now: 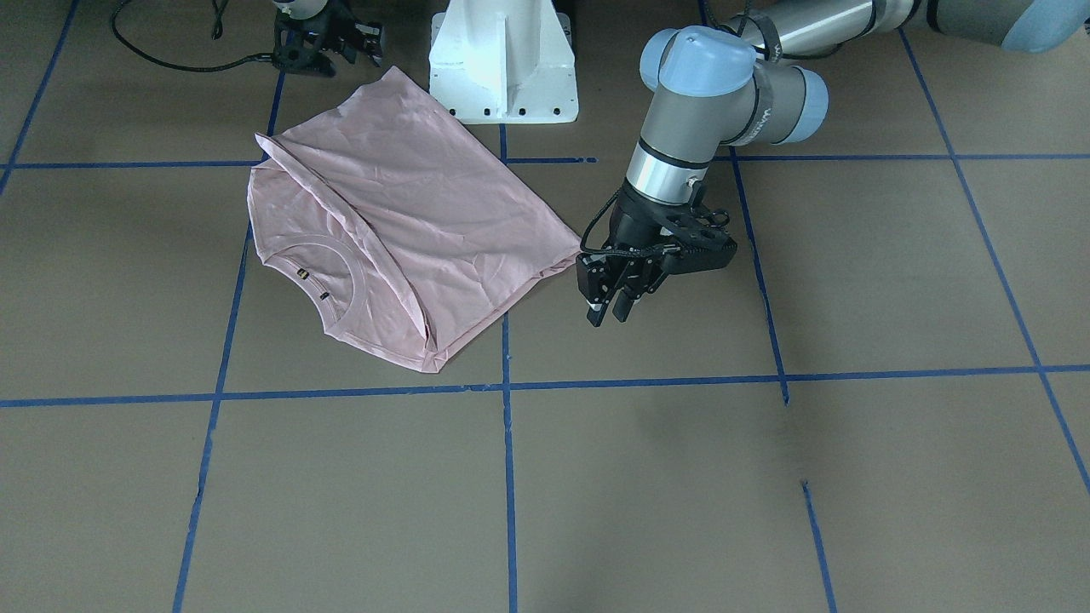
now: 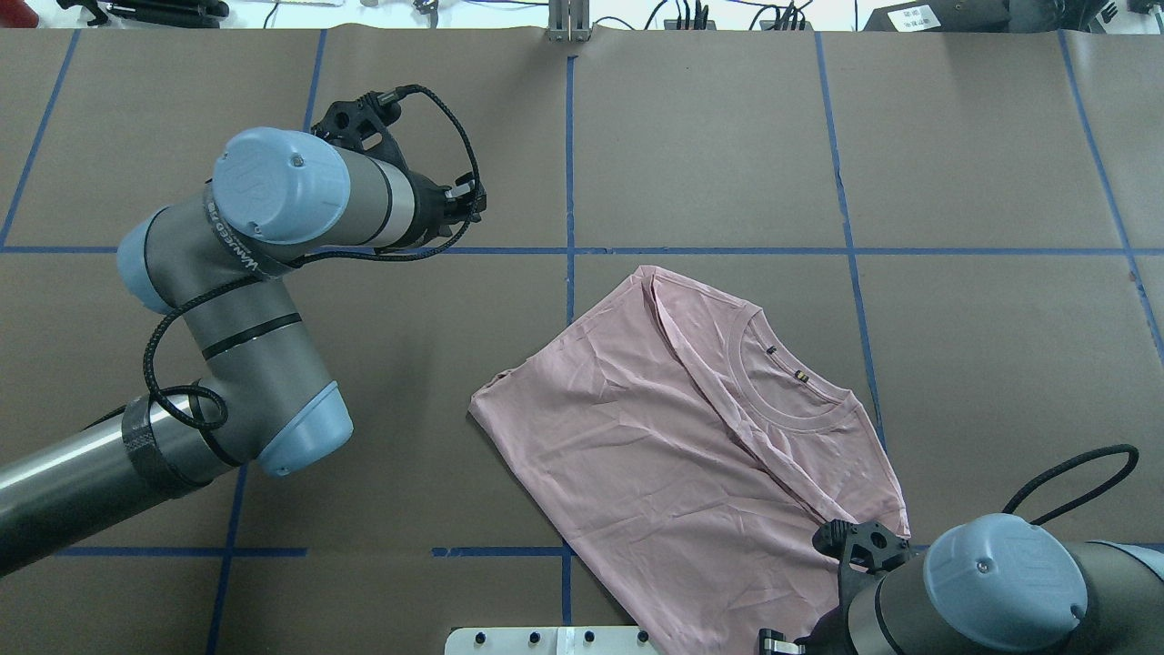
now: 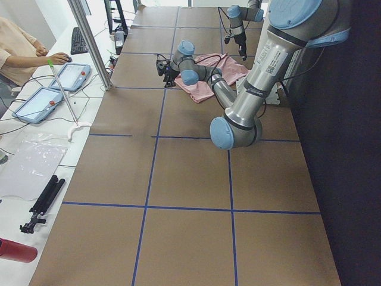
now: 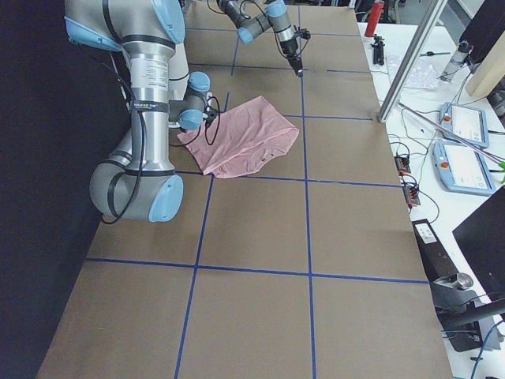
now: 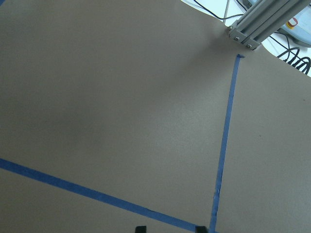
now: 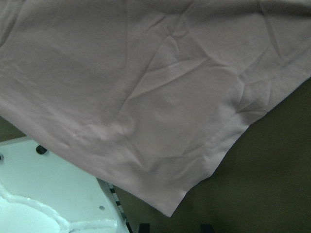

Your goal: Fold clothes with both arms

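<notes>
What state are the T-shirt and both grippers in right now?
T-shirt: flat on the table, partly folded, one layer folded up close to the collar, held by neither gripper.
left gripper: open, empty, beside one shirt corner, clear of the cloth.
right gripper: open, empty, close to another shirt corner.

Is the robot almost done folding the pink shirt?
Not yet. Done: one side of the shirt is folded over and stops short of the collar. In hand: nothing. The left gripper hangs open beside one corner, and the right gripper is open over another. Left: the shirt lies wide and wrinkled, so it probably needs more folds.
</notes>
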`<state>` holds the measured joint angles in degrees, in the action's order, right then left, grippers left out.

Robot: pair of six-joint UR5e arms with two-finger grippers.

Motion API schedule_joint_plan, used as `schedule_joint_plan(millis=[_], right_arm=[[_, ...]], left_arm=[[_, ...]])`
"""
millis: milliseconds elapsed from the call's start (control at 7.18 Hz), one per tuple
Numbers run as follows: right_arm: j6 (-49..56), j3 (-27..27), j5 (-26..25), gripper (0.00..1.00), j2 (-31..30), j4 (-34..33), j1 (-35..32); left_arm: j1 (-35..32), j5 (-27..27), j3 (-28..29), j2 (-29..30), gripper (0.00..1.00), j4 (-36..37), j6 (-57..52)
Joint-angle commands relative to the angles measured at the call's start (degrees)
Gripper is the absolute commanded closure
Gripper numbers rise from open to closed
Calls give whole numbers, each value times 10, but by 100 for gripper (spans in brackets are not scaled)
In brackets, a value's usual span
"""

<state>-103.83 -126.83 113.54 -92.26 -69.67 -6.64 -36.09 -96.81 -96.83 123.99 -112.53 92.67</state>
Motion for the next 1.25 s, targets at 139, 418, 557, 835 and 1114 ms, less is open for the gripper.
schedule_joint_plan(millis=[139,418,557,835,1114], right_arm=[[-1,4,-18,0,4,1,-96],[-3,-16,-31,0,16,1,-141],[-3,-19,-33,0,16,1,-151],[-1,-16,-44,0,16,1,-159],[3,-8,-68,0,16,1,-172]], left_arm=[[76,7,-61,-18,46,5,80],[96,9,-87,-45,42,0,75],[117,14,-92,-68,42,3,80],[128,10,-86,-68,41,60,78],[159,11,-80,-43,41,155,80]])
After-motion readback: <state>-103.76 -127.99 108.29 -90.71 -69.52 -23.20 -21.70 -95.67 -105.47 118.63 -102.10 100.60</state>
